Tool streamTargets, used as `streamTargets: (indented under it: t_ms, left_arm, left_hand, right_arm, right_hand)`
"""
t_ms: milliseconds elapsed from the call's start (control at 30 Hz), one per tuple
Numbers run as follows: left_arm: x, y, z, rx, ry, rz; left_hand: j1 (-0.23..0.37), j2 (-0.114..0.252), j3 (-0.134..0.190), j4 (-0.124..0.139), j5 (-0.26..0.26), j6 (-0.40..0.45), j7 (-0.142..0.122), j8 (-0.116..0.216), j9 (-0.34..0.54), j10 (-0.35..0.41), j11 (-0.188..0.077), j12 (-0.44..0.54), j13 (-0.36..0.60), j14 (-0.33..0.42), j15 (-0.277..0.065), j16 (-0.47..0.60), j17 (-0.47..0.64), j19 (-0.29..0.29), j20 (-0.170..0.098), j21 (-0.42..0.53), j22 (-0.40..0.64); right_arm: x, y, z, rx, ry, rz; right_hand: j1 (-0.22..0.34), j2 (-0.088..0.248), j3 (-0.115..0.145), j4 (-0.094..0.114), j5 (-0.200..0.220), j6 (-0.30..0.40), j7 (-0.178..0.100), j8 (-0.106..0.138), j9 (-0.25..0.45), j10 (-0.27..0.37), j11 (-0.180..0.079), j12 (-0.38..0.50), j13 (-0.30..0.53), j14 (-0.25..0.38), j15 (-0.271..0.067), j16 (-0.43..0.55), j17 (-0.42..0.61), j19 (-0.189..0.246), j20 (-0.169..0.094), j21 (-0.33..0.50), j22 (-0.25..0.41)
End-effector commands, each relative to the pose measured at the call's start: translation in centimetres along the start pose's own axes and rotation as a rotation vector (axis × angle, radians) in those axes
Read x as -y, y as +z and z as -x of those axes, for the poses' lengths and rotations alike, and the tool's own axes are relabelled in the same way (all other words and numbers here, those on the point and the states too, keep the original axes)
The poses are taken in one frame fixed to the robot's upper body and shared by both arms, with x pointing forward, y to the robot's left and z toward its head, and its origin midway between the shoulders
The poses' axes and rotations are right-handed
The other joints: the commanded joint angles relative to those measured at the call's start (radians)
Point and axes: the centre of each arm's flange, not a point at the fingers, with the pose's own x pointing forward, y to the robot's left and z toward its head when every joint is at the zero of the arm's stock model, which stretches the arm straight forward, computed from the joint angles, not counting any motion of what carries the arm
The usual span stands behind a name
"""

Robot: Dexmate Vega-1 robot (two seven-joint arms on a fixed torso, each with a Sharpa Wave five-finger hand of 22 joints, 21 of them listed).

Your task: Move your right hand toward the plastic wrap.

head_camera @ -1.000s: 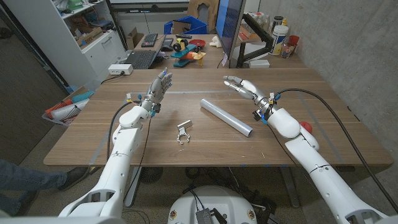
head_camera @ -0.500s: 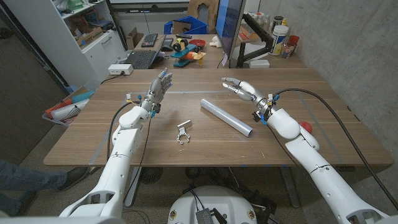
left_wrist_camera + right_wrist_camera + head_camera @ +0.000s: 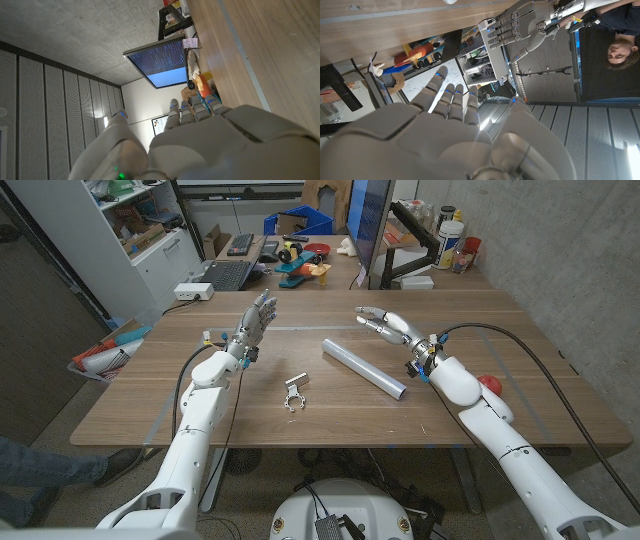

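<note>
**Right hand raised beyond the plastic wrap roll, nothing held**

The plastic wrap was seen as a long, pale grey roll lying flat on the wooden table, set at a slant near the table's middle. A small metal clip-like part was seen on the robot's left of the roll, well apart from it; what it was could not be told.

The right hand was held in the air just beyond the far end of the roll, toward the robot's right of it, with its fingers extended and slightly apart and nothing gripped. No touch with the roll was shown. In the right wrist view the palm of the right hand was seen with fingers reaching out and loosely spread.

The left hand was held upright above the table, well apart from the roll on the robot's left, its fingers straight and close together, nothing in them. It was also caught in the right wrist view, and its own palm in the left wrist view.

The roll was judged to be light and stiff along its length, with a smooth, probably slippery skin, and likely to roll off sideways if nudged. A hold around its middle, fingers on one side and thumb on the other, was judged the steadiest; an end hold would likely let it tip
</note>
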Motion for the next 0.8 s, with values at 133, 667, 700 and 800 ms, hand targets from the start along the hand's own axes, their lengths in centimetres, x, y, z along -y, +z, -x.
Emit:
streamTargets:
  t_ms: [133, 667, 700, 800]
  left_arm:
    - [0.2, 0.1, 0.1, 0.006, 0.000, -0.004]
    - [0.2, 0.1, 0.3, 0.005, -0.002, -0.005]
    - [0.2, 0.1, 0.3, 0.005, -0.002, -0.004]
    - [0.2, 0.1, 0.3, 0.005, -0.002, -0.005]
  left_hand:
    - [0.006, 0.009, 0.002, -0.008, -0.003, 0.009, -0.003, 0.002, 0.003, 0.003, -0.004, -0.003, 0.002, -0.006, 0.003, -0.001, 0.003, 0.002, 0.005, -0.006, 0.002]
    - [0.005, 0.009, 0.001, -0.009, -0.004, 0.009, -0.003, 0.002, 0.003, 0.002, -0.005, -0.004, 0.002, -0.007, 0.003, -0.001, 0.003, 0.005, 0.006, -0.011, 0.002]
    - [0.005, 0.009, 0.001, -0.009, -0.004, 0.009, -0.003, 0.002, 0.003, 0.002, -0.005, -0.004, 0.002, -0.007, 0.003, -0.001, 0.003, 0.005, 0.006, -0.012, 0.002]
    - [0.005, 0.010, 0.001, -0.010, -0.004, 0.009, -0.003, 0.002, 0.003, 0.002, -0.005, -0.004, 0.002, -0.007, 0.003, -0.001, 0.003, 0.005, 0.006, -0.013, 0.002]
  right_arm:
    - [-0.5, 0.1, 0.4, 0.015, 0.000, 0.039]
    - [-1.3, 0.1, 0.3, 0.008, 0.034, 0.153]
    - [-1.4, 0.0, 0.3, 0.008, 0.037, 0.156]
    - [-1.5, -0.1, 0.3, 0.004, 0.043, 0.167]
  right_hand:
    - [0.001, -0.008, 0.004, -0.006, 0.009, 0.015, 0.001, 0.002, 0.004, 0.011, -0.002, 0.001, 0.003, 0.011, -0.002, 0.007, 0.002, 0.010, 0.003, -0.004, 0.003]
    - [0.000, -0.009, 0.003, -0.008, 0.012, 0.017, -0.005, 0.000, 0.004, 0.018, -0.008, -0.002, 0.003, 0.015, -0.005, 0.007, 0.000, 0.014, 0.003, -0.012, 0.003]
    - [0.000, -0.009, 0.003, -0.008, 0.012, 0.018, -0.005, 0.000, 0.004, 0.018, -0.008, -0.002, 0.003, 0.015, -0.006, 0.007, -0.001, 0.014, 0.003, -0.013, 0.003]
    - [0.000, -0.009, 0.003, -0.009, 0.013, 0.019, -0.006, 0.000, 0.004, 0.019, -0.009, -0.002, 0.003, 0.016, -0.007, 0.007, -0.001, 0.014, 0.002, -0.014, 0.003]
